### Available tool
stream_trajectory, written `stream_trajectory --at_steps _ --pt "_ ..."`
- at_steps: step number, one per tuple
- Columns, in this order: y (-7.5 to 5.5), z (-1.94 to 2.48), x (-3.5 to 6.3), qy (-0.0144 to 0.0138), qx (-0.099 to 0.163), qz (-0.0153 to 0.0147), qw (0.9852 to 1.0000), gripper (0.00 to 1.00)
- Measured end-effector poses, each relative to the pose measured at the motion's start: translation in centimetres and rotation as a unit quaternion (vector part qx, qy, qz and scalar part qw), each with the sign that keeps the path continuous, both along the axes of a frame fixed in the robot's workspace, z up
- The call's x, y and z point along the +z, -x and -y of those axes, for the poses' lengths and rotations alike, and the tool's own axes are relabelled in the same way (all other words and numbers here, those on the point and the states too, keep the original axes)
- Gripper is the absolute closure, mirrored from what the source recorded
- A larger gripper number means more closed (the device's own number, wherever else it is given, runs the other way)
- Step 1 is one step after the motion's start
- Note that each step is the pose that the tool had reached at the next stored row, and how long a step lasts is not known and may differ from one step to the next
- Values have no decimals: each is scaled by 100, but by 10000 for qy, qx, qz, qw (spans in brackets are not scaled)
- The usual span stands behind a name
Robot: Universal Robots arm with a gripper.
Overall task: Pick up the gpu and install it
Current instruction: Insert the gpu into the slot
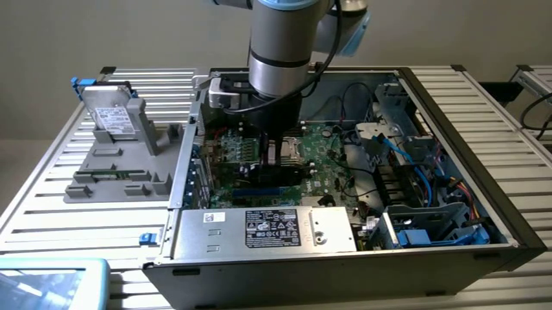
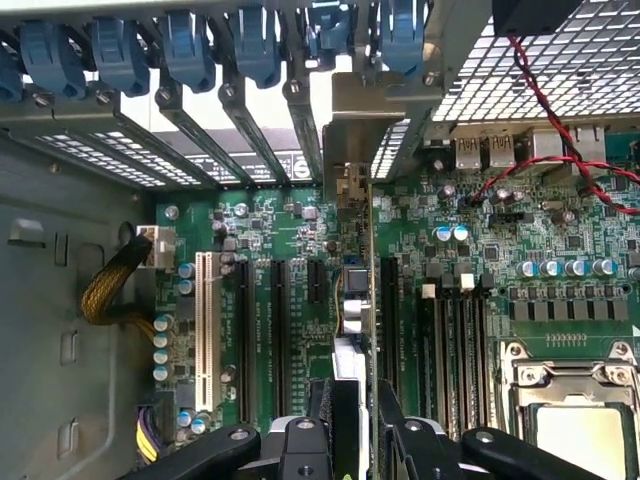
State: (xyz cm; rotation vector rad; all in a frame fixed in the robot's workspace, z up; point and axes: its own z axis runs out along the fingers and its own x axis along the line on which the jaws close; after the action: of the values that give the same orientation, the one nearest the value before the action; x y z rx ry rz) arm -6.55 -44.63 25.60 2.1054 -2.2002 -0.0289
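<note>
My gripper point(image 1: 271, 160) reaches down into the open computer case point(image 1: 483, 194), over the green motherboard point(image 1: 319, 161). It is shut on the gpu point(image 1: 234, 152), whose black side faces the exterior view's front. In the wrist view the gpu point(image 2: 358, 300) shows edge-on between my black fingers point(image 2: 335, 420), standing upright over the motherboard's long expansion slots point(image 2: 280, 320). Its silver bracket point(image 2: 348, 150) stands at the case's rear slot openings, below the blue latches point(image 2: 330, 25). Whether the card's edge sits in a slot I cannot tell. My gripper point(image 2: 362, 405) holds the card near the middle of its length.
A grey stand point(image 1: 116, 174) on the exterior view's left holds a hard drive point(image 1: 110, 119) and memory sticks point(image 1: 110, 173). The power supply point(image 1: 267, 229) fills the case's front. Red wires point(image 2: 560, 130), a yellow braided cable point(image 2: 110, 290), the CPU socket point(image 2: 575, 400) and a blue drive cage point(image 1: 431, 226) lie nearby.
</note>
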Motion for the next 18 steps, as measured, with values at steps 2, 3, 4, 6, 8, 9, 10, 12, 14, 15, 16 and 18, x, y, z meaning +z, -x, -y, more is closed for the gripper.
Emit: stream_trajectory --at_steps 2,3,4,6,8,9,10,12,14,15,16,18 --pt "0 13 -1 -5 2 0 10000 72" --pt "2 15 0 -7 1 0 10000 72" --pt "3 18 0 -8 1 0 10000 72" --pt "10 20 0 -9 1 -1 10000 72" --pt "18 23 -1 -10 1 0 10000 72" --pt "23 22 -1 -10 2 0 10000 72" --pt "29 23 -1 -10 1 0 10000 72" --pt "38 26 -1 -10 2 0 10000 72" --pt "42 30 -3 -10 2 0 10000 72" --pt "43 31 -4 -10 2 0 10000 72" --pt "45 32 -6 -10 2 0 10000 72" --pt "50 34 -9 -10 1 0 10000 72"
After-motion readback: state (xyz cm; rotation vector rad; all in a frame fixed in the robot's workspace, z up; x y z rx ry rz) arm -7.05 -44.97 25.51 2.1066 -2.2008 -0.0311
